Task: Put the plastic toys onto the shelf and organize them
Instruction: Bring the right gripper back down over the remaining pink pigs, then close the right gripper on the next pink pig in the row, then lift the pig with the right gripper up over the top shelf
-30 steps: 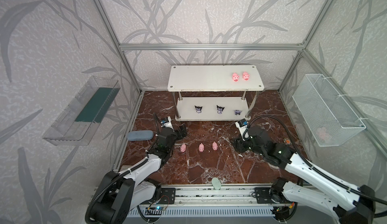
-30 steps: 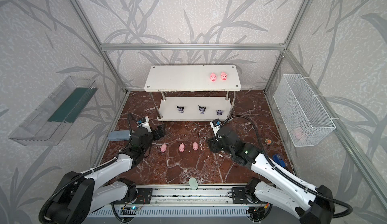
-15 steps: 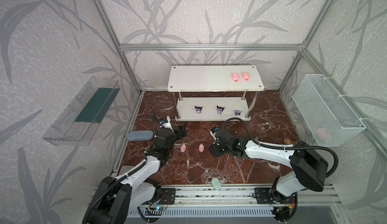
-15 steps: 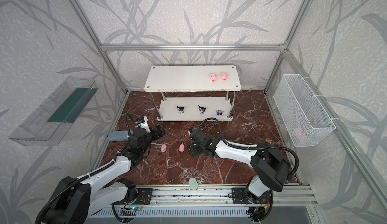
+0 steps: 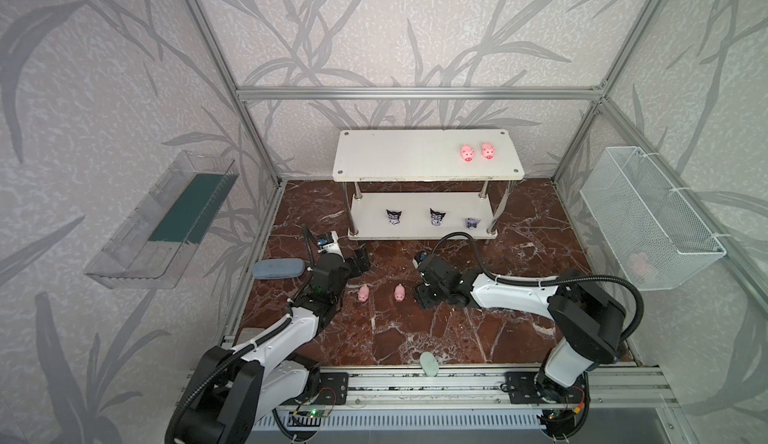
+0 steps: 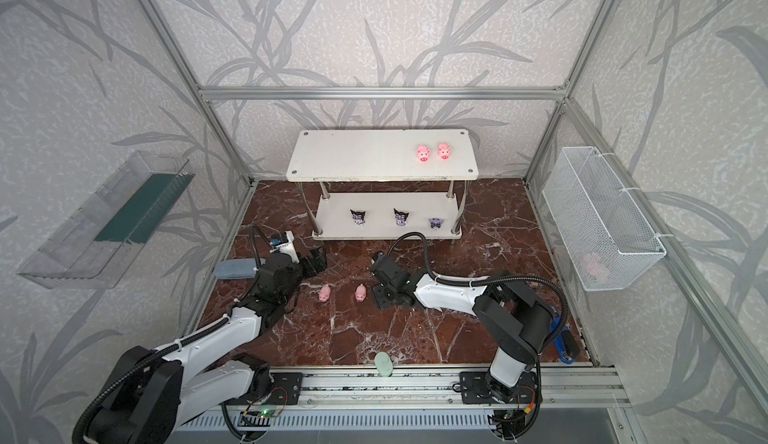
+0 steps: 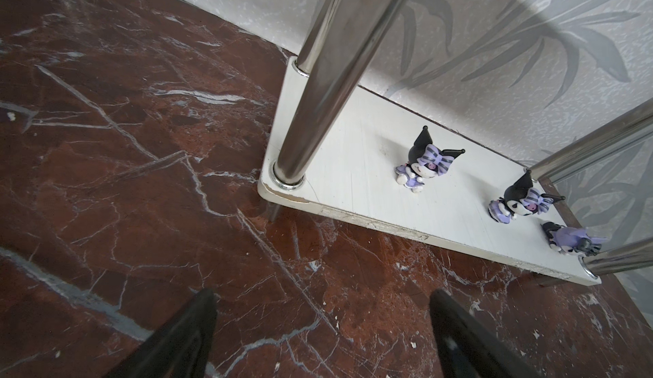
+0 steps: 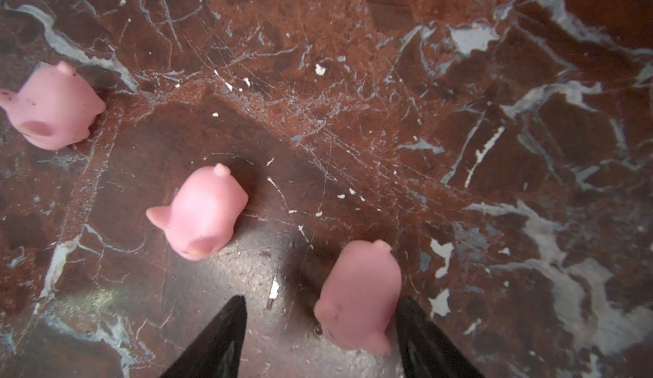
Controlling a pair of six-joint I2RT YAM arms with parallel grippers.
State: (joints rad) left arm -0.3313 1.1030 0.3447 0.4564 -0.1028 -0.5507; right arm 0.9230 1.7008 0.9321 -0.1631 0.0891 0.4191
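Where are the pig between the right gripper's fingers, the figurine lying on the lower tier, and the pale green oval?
pig [image 8: 357, 298], right wrist view, middle of its back.
lying figurine [image 7: 572, 240], left wrist view, its purple body.
pale green oval [image 5: 429, 364], in a top view, its centre.

It looked like a robotics test cell: an aluminium frame [image 5: 415, 93] held leaf-patterned wall panels [image 5: 374, 26] around a marble-look bench [image 5: 415, 338]. A left arm [image 5: 291, 325] and a right arm [image 5: 515, 296] were bolted to a slotted rail [image 5: 415, 381], with a circuit board [image 5: 311, 413] left bare.
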